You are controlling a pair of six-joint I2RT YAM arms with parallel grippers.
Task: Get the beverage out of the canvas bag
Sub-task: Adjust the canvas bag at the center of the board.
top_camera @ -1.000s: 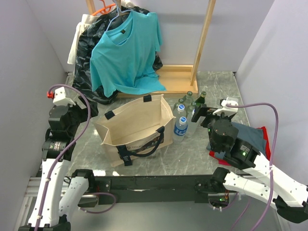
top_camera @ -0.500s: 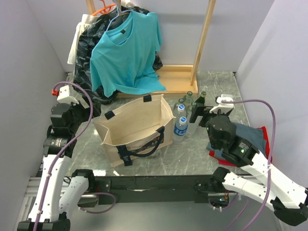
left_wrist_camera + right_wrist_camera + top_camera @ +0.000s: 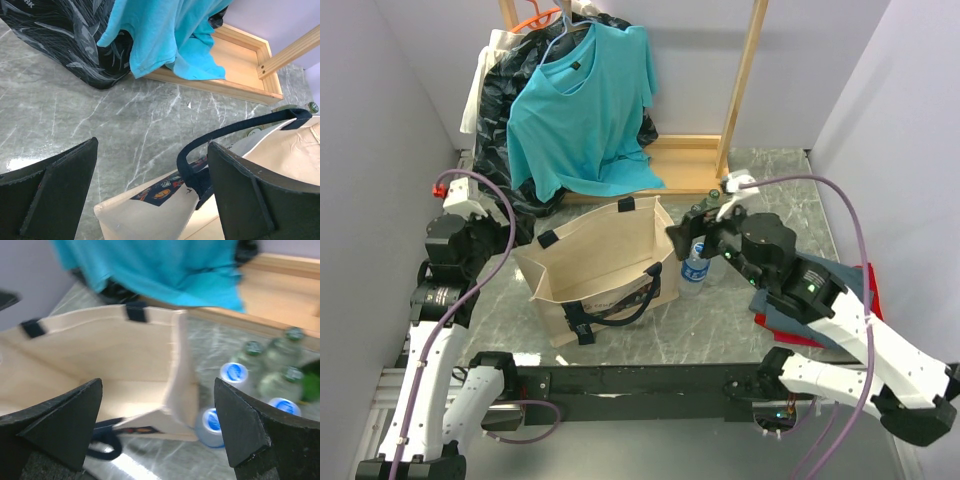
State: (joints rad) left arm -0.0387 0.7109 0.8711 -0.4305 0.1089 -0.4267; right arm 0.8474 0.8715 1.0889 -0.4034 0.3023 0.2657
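My right gripper, fingers spread wide, hangs over canvas bag corner by bottles; left gripper spread wide near strap.

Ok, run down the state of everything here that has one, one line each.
canvas bag: upright, mouth open
left gripper: open, empty, beside the bag's corner
right gripper: open, empty, above the bag's bottle-side edge
nearest water bottle: upright, capped, on the table outside the bag
T-shirt: hanging on a hanger
black patterned garment: hanging behind the T-shirt
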